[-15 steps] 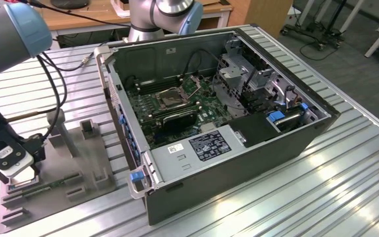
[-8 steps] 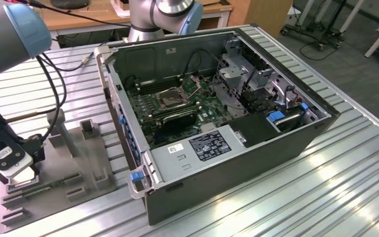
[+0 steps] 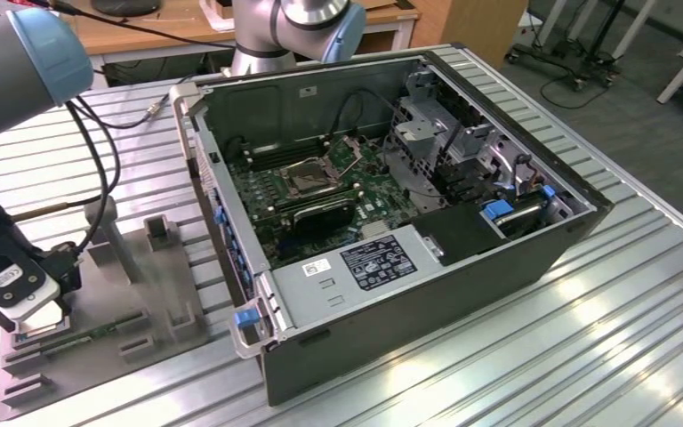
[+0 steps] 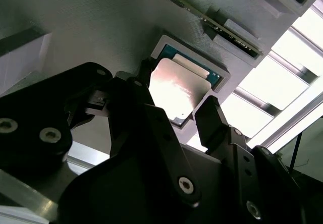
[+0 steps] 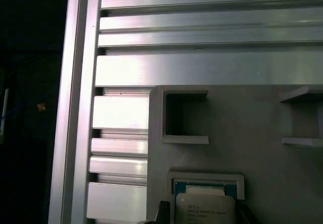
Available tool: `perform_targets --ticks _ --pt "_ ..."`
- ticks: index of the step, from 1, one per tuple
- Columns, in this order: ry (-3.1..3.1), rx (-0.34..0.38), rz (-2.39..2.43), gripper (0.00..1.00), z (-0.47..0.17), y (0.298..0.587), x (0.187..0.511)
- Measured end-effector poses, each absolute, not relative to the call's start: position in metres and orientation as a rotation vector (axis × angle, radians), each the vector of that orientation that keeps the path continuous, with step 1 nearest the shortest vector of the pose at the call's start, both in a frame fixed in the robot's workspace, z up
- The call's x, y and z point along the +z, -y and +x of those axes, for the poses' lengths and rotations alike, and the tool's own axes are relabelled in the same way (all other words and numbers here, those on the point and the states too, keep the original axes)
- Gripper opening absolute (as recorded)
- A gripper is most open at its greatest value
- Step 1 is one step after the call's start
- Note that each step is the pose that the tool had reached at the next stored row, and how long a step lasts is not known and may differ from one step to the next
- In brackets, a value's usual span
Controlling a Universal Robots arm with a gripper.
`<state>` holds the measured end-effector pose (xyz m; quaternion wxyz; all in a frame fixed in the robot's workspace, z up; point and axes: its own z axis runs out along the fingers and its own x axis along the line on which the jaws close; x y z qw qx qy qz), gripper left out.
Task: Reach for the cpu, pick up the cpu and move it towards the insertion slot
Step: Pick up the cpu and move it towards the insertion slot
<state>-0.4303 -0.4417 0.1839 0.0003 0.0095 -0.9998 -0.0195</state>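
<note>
Pick-up step: gripper (image 4: 176, 89) hung low over fixture (image 3: 164, 276), fingers (image 4: 214, 123) spread astride nested cpu (image 4: 176, 82); grasp prob. needed even edge squeeze, level lift.

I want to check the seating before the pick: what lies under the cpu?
The cpu lies in a shallow square pocket of the grey fixture; a green edge shows around its silvery face. The pocket floor beneath is covered.

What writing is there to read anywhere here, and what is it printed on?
cpu: a few lines of print, too blurred to read.
black label on the computer's grey cover: too small to read.
white sticker beside it: too small to read.
</note>
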Motion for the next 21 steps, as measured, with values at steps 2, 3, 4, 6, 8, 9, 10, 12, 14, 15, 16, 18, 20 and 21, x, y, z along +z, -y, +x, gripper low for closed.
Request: perform_targets --ticks 2,3,4,6,8,9,10,12,14,15,16,18,20,21 --pt "3.140 -0.061 0.030 0.62 -0.4303 0.4417 0.1839" --pt "3.140 -0.061 0.030 0.62 -0.4302 0.4417 0.1840" --pt "3.140 -0.061 0.030 0.62 -0.4301 0.4417 0.1840" --pt "3.140 -0.061 0.030 0.62 -0.4301 0.4418 0.1840" --pt "3.140 -0.061 0.030 0.62 -0.4301 0.4417 0.1838" --pt "3.140 -0.061 0.030 0.62 -0.4301 0.4417 0.1837" --pt "3.140 -0.061 0.030 0.62 -0.4301 0.4418 0.1837" --pt "3.140 -0.061 0.030 0.62 -0.4301 0.4418 0.1836" --pt "3.140 -0.061 0.030 0.62 -0.4301 0.4418 0.1835" --pt "3.140 -0.061 0.030 0.62 -0.4301 0.4418 0.1835" --pt "3.140 -0.061 0.030 0.62 -0.4301 0.4417 0.1835" --pt "3.140 -0.061 0.030 0.62 -0.4301 0.4417 0.1835" --pt "3.140 -0.061 0.030 0.62 -0.4301 0.4417 0.1835" --pt "3.140 -0.061 0.030 0.61 -0.4301 0.4418 0.1835"
